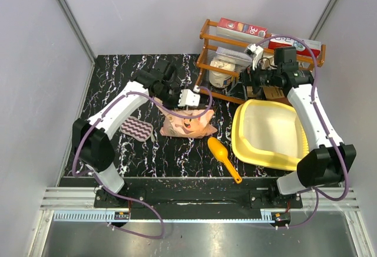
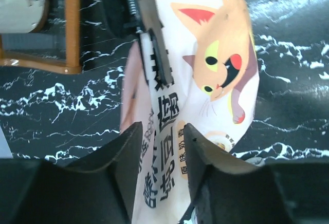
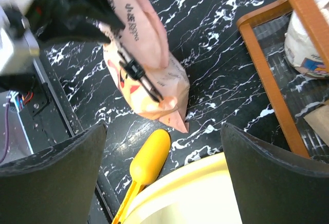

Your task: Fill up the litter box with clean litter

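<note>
Status: early; 0 litter poured, est. L gripper (image 2: 162, 131): jaws partly open at litter bag (image 1: 188, 124) top; bag sits on counter (image 1: 112, 74), near litter box (image 1: 265, 158), not touching. R gripper (image 3: 163, 129): jaws released, nothing held. Box interior looks bare. Remaining: open bag, lift, pour.

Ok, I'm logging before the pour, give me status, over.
Left gripper partly open at litter bag, top edge. Right gripper open, empty. Black clip on bag; scoop lies between bag and litter box.
</note>
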Robot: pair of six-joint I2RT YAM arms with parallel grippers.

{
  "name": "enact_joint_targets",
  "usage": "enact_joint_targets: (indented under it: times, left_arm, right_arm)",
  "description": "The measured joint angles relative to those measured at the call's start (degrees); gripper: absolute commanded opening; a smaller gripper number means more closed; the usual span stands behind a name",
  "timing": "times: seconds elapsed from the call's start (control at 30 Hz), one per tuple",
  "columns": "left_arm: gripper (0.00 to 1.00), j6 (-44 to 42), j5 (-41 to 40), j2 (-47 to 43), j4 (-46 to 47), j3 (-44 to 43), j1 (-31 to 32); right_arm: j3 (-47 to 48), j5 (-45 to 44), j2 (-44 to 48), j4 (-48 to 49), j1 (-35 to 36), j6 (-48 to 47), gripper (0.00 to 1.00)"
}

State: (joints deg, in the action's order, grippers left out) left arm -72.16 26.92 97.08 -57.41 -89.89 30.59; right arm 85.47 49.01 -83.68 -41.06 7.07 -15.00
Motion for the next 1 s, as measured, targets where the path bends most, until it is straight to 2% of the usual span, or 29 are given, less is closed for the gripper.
enact_joint_targets:
  times: [0.23,0.27,0.4,0.43,0.5,0.77,1.0]
  left_arm:
    - [0.66,18.14,6.69,-3.17,8.59,0.17,-6.67]
    - [0.70,21.35,7.32,-4.48,9.97,0.61,-7.74]
    - [0.76,34.16,8.00,-11.67,14.75,4.09,-11.80]
    - [0.82,37.20,7.91,-13.42,15.65,5.14,-12.44]
    - [0.87,42.32,7.32,-16.28,16.79,7.10,-13.00]
    - [0.89,60.13,1.31,-19.30,22.88,14.29,-14.53]
    - [0.89,66.23,-1.75,-19.91,25.49,15.15,-15.87]
  right_arm:
    - [2.95,1.11,-3.96,-11.72,2.01,-18.60,0.93]
    - [3.28,1.05,-4.13,-12.57,2.67,-20.39,0.92]
    - [5.79,0.07,-5.38,-15.02,6.69,-27.36,0.89]
    - [6.49,-0.31,-5.99,-15.10,8.02,-28.92,0.89]
    - [7.34,-1.44,-7.26,-14.91,10.97,-31.65,0.86]
    - [9.94,-5.01,-14.56,-10.58,18.95,-32.81,0.80]
    - [10.95,-6.40,-16.79,-9.68,20.02,-33.24,0.68]
